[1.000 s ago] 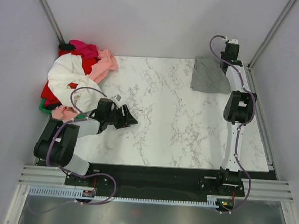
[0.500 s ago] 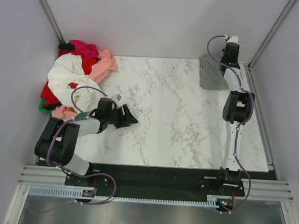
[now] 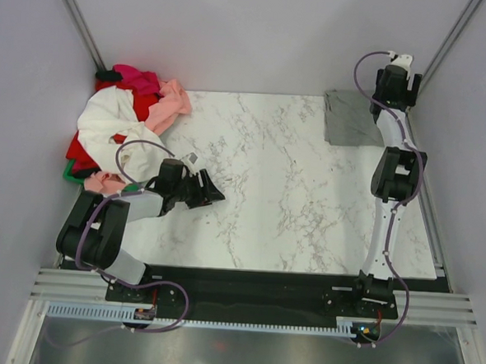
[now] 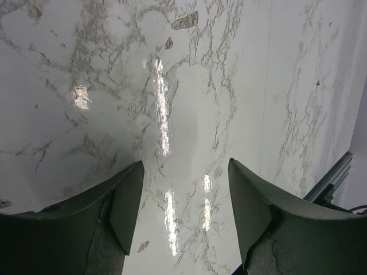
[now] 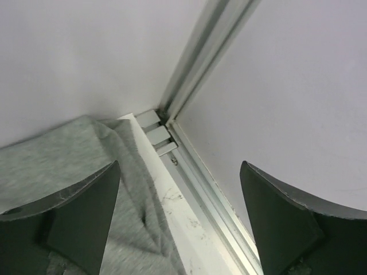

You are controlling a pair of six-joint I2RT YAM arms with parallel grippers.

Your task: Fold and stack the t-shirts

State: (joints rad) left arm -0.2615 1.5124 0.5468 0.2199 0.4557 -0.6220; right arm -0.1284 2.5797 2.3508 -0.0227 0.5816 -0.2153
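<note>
- My right claw (image 5: 179, 172) is released, with nothing between its fingers. It hangs by the far right corner, just past the grey t-shirt (image 3: 352, 119).
- That grey t-shirt lies as a compact rectangle in the far right corner of the counter (image 3: 292, 193). I judge that this is the stack's base, put there so the middle is free for folding.
- From my right wrist I see a crease at its near edge, so the fold may not be quite flat. The view is too oblique to be sure.
- My left claw (image 4: 184, 163) is also released, low over bare marble and pointing toward the centre.
- The unfolded pile of t-shirts (image 3: 118, 125), white on top with pink, magenta, red and green around it, sits against the far left wall beside my left arm.
- The aluminium corner post (image 5: 198, 46) and both walls crowd my right claw, so backing out needs care.
</note>
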